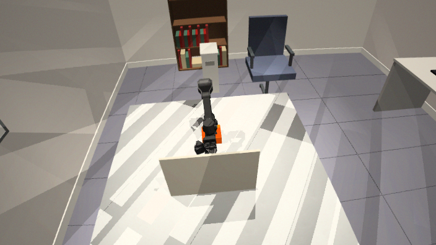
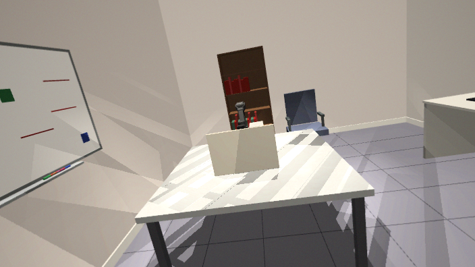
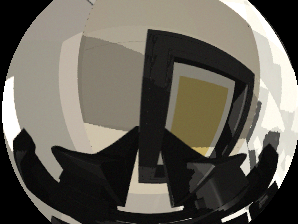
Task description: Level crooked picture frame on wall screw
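Note:
The picture frame (image 3: 156, 65) shows in the wrist view, with a thick black border, a light mat and a yellow-brown picture. My gripper (image 3: 151, 131) is shut on the frame's side bar at the left of that view, one finger on either side of it, near its lower end. The frame stands in front of the beige wall panel (image 1: 229, 173) (image 2: 253, 152) (image 3: 112, 95). The top and exterior views see only the back of this panel, which hides the frame. The screw and the notched strip are not visible. The strongly curved wrist view does not let me tell whether the frame is level.
The panel stands on a pale table (image 1: 291, 229) (image 2: 287, 199) with striped shadows. The arm's orange base (image 1: 218, 136) and black links (image 1: 207, 106) are behind the panel. A white pedestal (image 1: 208, 49), a bookcase (image 1: 198, 21) (image 2: 241, 64) and a blue chair (image 1: 267, 37) (image 2: 299, 109) stand beyond the table.

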You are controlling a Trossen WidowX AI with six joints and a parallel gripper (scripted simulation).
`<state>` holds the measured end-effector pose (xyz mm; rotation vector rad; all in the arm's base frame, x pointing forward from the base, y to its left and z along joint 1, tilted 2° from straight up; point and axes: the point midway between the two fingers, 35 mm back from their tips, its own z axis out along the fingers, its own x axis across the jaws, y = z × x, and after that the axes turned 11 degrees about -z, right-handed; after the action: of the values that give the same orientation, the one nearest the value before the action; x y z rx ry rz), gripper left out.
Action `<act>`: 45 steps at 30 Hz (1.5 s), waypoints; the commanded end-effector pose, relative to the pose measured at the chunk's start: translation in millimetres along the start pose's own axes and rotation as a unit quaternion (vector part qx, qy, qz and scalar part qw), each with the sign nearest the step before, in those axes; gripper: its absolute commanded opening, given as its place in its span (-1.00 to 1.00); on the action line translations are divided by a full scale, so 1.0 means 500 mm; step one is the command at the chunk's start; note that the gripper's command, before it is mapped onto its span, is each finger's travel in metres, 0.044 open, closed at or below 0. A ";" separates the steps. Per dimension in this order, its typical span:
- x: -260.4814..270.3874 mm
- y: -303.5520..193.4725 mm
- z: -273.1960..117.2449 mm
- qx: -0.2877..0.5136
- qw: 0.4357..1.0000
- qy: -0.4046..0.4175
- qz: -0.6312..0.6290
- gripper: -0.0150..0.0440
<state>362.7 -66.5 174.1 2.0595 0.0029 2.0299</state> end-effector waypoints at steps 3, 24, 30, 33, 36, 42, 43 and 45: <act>-0.001 0.000 0.000 -0.001 1.000 0.000 -0.020 -0.49; 0.003 0.000 -0.009 0.000 1.000 0.000 -0.020 0.39; 0.019 0.003 -0.093 0.000 1.000 -0.001 0.013 0.39; 0.017 0.002 -0.134 -0.001 1.000 -0.001 0.030 0.39; 0.007 0.000 -0.172 -0.001 0.999 -0.001 0.048 0.39; -0.006 -0.002 -0.200 -0.001 0.998 -0.002 0.062 0.39; -0.006 -0.002 -0.200 -0.001 0.998 -0.002 0.062 0.39; 0.006 0.006 -0.190 0.001 0.999 0.001 0.054 0.39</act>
<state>269.5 -49.8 175.4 2.0982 -0.1119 2.0930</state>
